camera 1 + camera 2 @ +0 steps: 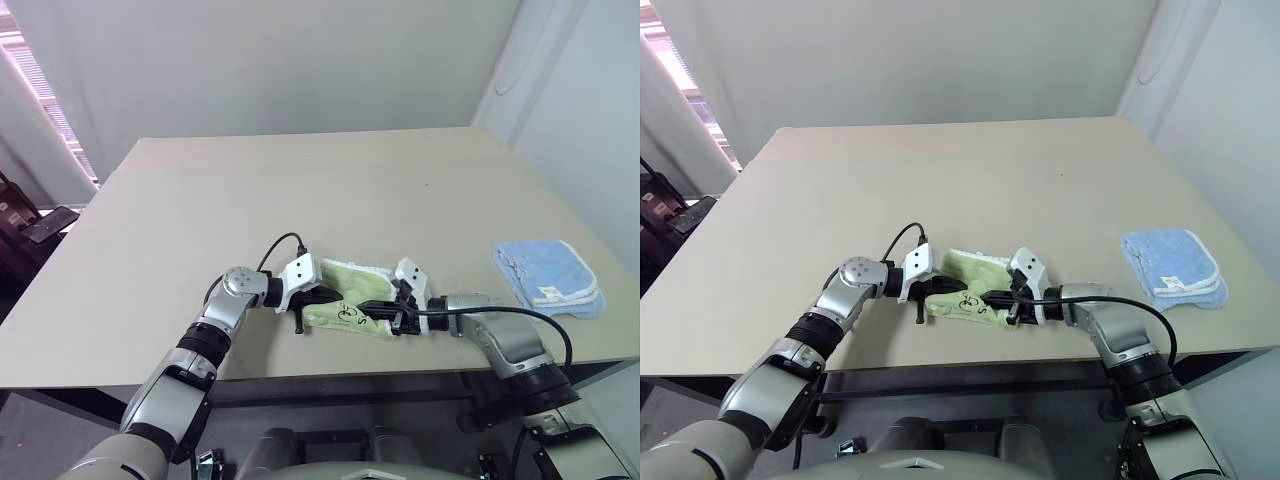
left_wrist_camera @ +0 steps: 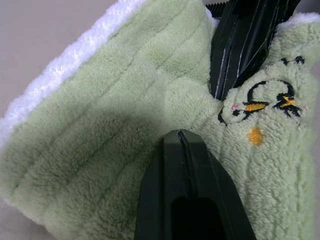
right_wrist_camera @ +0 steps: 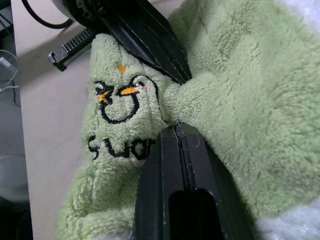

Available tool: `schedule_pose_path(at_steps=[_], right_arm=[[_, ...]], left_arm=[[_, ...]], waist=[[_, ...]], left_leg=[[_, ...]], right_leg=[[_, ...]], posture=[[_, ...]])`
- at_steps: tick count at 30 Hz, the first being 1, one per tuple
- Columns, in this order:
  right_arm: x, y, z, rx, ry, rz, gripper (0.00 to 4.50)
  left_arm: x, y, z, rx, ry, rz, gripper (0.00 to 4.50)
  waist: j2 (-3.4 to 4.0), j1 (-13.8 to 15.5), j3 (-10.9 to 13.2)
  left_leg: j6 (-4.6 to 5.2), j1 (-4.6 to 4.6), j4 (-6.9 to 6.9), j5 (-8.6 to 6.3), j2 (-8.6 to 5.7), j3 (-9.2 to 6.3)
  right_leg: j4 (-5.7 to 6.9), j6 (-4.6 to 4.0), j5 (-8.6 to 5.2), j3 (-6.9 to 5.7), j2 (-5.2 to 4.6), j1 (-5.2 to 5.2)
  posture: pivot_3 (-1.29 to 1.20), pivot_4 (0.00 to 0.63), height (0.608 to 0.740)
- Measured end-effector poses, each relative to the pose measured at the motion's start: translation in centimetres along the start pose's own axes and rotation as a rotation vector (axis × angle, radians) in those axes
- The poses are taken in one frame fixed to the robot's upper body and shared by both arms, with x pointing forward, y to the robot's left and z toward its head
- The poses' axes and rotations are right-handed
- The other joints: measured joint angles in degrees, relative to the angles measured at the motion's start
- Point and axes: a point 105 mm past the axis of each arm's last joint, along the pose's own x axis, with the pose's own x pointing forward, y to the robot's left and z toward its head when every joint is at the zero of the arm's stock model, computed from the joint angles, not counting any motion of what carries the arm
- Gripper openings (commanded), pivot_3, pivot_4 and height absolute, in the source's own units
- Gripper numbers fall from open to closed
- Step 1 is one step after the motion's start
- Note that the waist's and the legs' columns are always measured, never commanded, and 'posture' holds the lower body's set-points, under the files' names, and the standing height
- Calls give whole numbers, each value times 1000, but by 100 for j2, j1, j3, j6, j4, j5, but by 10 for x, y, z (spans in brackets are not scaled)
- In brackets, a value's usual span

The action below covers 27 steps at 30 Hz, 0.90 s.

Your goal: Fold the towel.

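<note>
One light green terry towel (image 1: pixel 352 297), plush and ribbed, with white stitched edging and dark embroidered marks, lies bunched on the beige matte table (image 1: pixel 300 190) near its front edge. The left gripper (image 1: pixel 318 298), at the towel's left end, has its two black fingers (image 2: pixel 187 192) pressed together on top of the cloth, with none between them. The right gripper (image 1: pixel 398 312), at the towel's right end, has its fingers (image 3: pixel 182 187) likewise shut and empty on the pile. The folds hide the towel's underside and part of the embroidery. One light blue folded terry cloth (image 1: pixel 549 277) lies well right of the towel.
</note>
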Motion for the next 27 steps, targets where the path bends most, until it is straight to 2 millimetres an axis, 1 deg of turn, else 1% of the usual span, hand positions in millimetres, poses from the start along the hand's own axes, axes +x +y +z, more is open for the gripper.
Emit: schedule_pose_path(at_steps=[1, 2, 3, 5, 6, 8, 11, 12, 14, 15, 16, 17, 18, 20, 23, 27], right_arm=[[0, 0, 0, 3, -3, 3, 0], [-1, 0, 2, 11, -13, 7, 0], [-2, 0, 4, 27, -33, 9, 0], [-6, -1, 9, 48, -61, 4, 0], [-8, -1, 13, 52, -76, 3, 166], [-11, 0, 21, 41, -99, 7, 574], [-13, 5, 31, 38, -128, 25, 1563], [-15, 6, 35, 38, -145, 28, 2019], [-19, 6, 43, 41, -178, 29, 2662], [-21, 6, 47, 42, -194, 24, 3061], [-24, 6, 52, 46, -211, 21, 3400], [-26, 6, 57, 51, -227, 19, 3815], [-29, 6, 62, 55, -243, 18, 4122], [-34, 6, 68, 90, -253, 26, 4122], [-40, 5, 71, 152, -255, 28, 4122], [-46, 0, 67, 201, -237, -1, 4122]], left_arm=[[-1, 0, 0, -2, 1, -7, 559], [-3, -1, 1, -15, -1, -16, 840], [-6, 0, 3, -41, -12, -21, 1253], [-13, 2, 8, -79, -25, -30, 1909], [-18, 4, 12, -104, -42, -22, 2274], [-29, 11, 25, -148, -91, 7, 2996], [-50, 19, 48, -225, -171, 36, 4041], [-61, 21, 57, -246, -195, 47, 4471], [-81, 25, 65, -279, -206, 92, 4500], [-89, 27, 65, -301, -207, 113, 4500], [-94, 27, 62, -329, -199, 135, 4500], [-98, 26, 55, -366, -180, 152, 4500], [-101, 24, 46, -412, -154, 166, 4500], [-103, 19, 28, -516, -84, 185, 4500], [-104, 18, 7, -640, 35, 249, 4500], [-89, 10, -5, -806, 93, 235, 4500]], waist=[[0, 0, 0], [0, 0, 0], [0, -1, 0], [0, -12, 1], [-1, -14, 1], [0, -11, 1], [-1, -15, 2], [0, -23, 2], [1, -34, 2], [2, -31, 2], [2, -26, 2], [2, -22, 2], [2, -16, 2], [0, -6, 4], [-1, 16, 4], [-1, -6, 4]], left_leg=[[0, -1, -2, 0, 0, 0], [0, -2, -3, 0, 0, 0], [0, -7, -4, 0, 0, -1], [0, -11, -7, 0, 0, 0], [0, -17, -8, 0, 1, 0], [0, -25, -9, 0, 3, -3], [0, -36, -11, 0, 4, -5], [0, -46, -11, 0, 4, -5], [0, -48, -13, 0, 4, -5], [0, -48, -14, 0, 4, -5], [0, -48, -15, 0, 3, -5], [0, -48, -15, 0, 3, -5], [0, -48, -14, 0, 3, -5], [0, -50, -12, 0, 3, -5], [0, -54, -6, 0, 1, -8], [0, -64, -7, 0, -1, -5]], right_leg=[[0, 0, 1, 0, 0, -1], [0, 2, 2, 0, 0, -4], [0, 8, 5, 0, 0, -9], [0, 12, 9, 2, 0, -15], [1, 13, 9, 2, 1, -23], [4, 15, 10, 2, 3, -33], [5, 15, 10, 2, 4, -43], [6, 15, 11, 2, 4, -53], [6, 14, 11, 3, 4, -56], [6, 14, 11, 3, 4, -56], [5, 14, 11, 3, 4, -56], [5, 12, 11, 3, 4, -55], [5, 11, 10, 3, 4, -55], [4, 4, 7, 3, 4, -56], [3, 1, 4, 2, 3, -53], [0, 5, 7, 3, 1, -64]], posture=[[0, 0, 740], [0, 0, 740], [0, 0, 740], [0, 0, 740], [0, 0, 740], [0, 0, 740], [0, 0, 740], [0, 0, 740], [0, 0, 740], [0, 0, 740], [0, 0, 740], [0, 0, 740], [0, 0, 740], [0, 0, 740], [0, 0, 740], [0, 0, 740]])
